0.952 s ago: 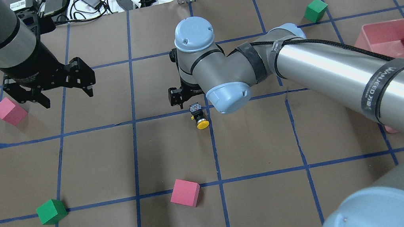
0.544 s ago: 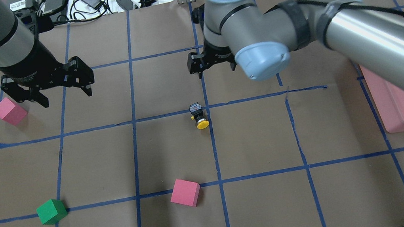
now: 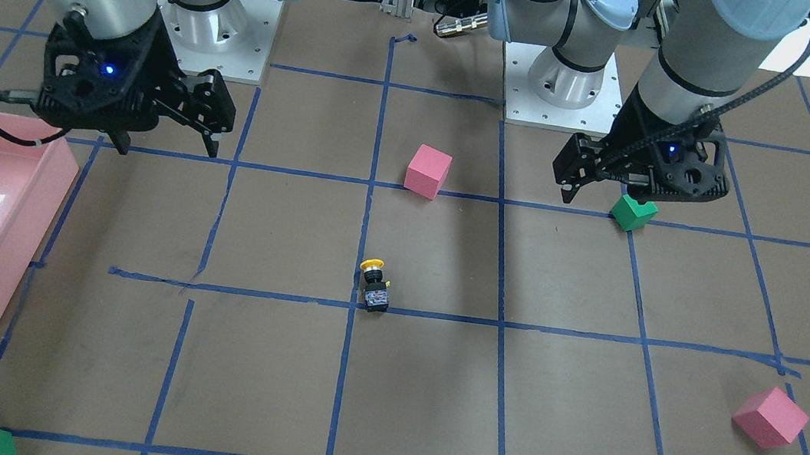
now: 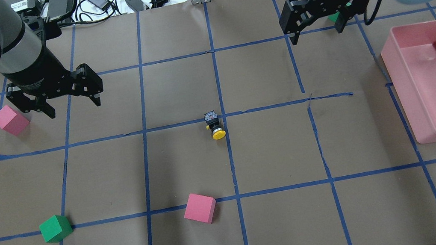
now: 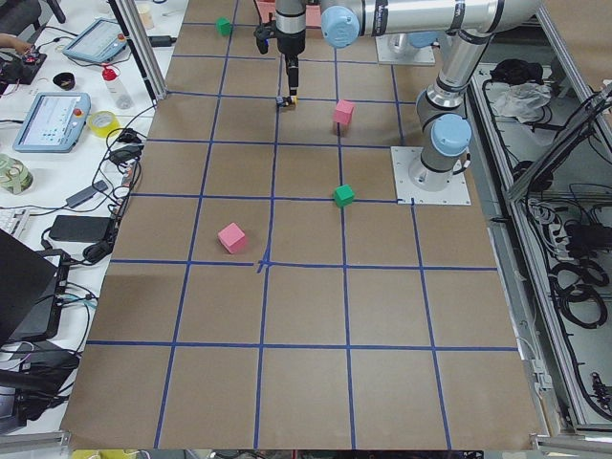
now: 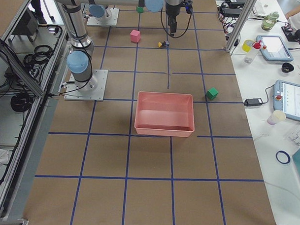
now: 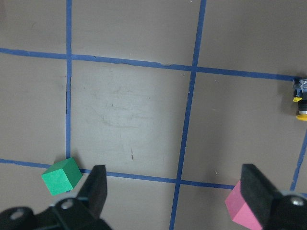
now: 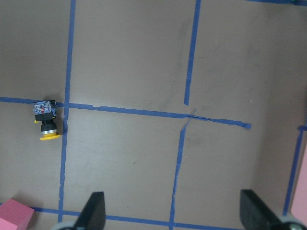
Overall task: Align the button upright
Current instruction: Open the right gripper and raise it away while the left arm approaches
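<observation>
The button (image 4: 214, 125) lies on its side near the table's middle, on a blue tape crossing, yellow cap pointing toward the robot. It also shows in the front view (image 3: 373, 285), the left wrist view (image 7: 301, 102) and the right wrist view (image 8: 45, 120). My left gripper (image 4: 73, 108) is open and empty, hovering far to the button's left by a pink cube (image 4: 10, 120). My right gripper (image 4: 317, 35) is open and empty, raised over the far right of the table, well away from the button. Its fingers (image 8: 96, 211) frame bare paper.
A pink tray (image 4: 390, 54) sits at the right edge. A pink cube (image 4: 199, 207) and a green cube (image 4: 56, 228) lie near the robot. Another green cube (image 4: 333, 17) is partly hidden behind the right gripper. Cables and tape lie beyond the far edge.
The right arm has pulled away from the button, rising and swinging to the far right. The button has stayed on its side in the same spot. The left gripper barely moved.
</observation>
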Controlling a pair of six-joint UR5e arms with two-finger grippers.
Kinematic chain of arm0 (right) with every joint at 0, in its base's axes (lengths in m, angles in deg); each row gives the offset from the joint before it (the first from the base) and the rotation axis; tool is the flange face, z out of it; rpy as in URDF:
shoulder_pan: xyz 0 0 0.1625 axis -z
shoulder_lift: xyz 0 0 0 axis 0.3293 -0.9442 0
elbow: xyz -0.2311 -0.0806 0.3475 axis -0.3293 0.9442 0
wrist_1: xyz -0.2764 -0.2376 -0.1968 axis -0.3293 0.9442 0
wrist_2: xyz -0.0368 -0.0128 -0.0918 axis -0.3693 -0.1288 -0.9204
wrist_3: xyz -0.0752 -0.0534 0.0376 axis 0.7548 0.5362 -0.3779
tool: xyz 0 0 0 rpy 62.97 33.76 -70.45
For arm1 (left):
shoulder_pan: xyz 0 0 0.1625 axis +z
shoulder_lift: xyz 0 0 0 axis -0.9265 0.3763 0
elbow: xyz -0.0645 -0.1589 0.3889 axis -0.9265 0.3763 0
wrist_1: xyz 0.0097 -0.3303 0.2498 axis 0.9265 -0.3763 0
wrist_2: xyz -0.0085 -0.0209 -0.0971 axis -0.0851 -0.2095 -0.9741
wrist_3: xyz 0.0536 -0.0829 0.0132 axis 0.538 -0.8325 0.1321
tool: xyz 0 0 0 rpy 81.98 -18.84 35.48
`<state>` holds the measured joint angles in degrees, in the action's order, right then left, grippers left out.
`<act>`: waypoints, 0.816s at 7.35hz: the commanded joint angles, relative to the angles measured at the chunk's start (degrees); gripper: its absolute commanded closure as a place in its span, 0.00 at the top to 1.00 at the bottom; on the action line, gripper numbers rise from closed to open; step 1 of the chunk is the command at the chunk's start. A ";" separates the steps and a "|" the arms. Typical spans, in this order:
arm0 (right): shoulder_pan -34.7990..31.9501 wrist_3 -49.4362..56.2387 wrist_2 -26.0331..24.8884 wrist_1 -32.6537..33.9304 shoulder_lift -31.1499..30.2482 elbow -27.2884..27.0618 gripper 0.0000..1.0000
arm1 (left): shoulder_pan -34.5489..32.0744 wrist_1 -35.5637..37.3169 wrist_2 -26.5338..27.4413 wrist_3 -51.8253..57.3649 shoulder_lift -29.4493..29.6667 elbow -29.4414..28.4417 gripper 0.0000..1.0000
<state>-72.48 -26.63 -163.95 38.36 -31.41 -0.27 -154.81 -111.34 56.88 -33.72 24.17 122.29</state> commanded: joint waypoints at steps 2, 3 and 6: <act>0.39 -0.32 -2.70 -2.38 -0.58 2.35 1.00 | -0.28 10.88 -0.86 -0.72 5.84 3.47 1.00; 0.21 -0.50 -1.66 -1.86 -0.50 1.83 1.00 | -2.11 16.85 -2.17 -3.94 7.78 5.49 1.00; 0.30 0.02 -2.26 -1.85 -0.41 1.65 1.00 | -7.31 22.87 -3.15 -5.58 14.19 5.51 1.00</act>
<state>-72.19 -27.03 -165.78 36.55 -31.84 1.52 -160.82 -91.05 54.05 -40.47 35.56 127.89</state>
